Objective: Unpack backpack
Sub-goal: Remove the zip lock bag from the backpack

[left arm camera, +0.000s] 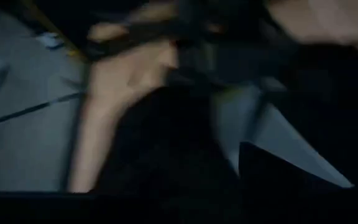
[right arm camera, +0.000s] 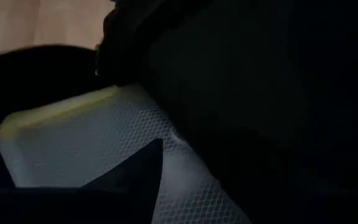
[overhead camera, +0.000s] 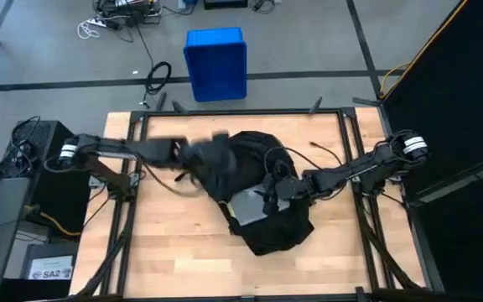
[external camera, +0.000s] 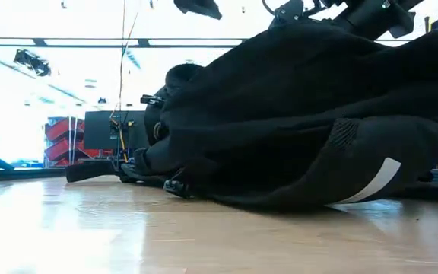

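One backpack (overhead camera: 262, 197) lying flat, long axis diagonal across table (overhead camera: 183, 252)

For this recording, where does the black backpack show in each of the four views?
High view: backpack at table centre, between both arms.
Low view: fills the right half, white stripe low on it.
Left wrist view: dark blurred mass, lower middle.
Right wrist view: black fabric on the right.
Shared landmark: pale grey panel inside the opening.

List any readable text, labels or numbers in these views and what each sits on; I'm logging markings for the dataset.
"SA2" on a white label on a grey box beside the table's left edge; smaller print under it is too small to read.
Nothing readable on the backpack, blue crate or either arm.
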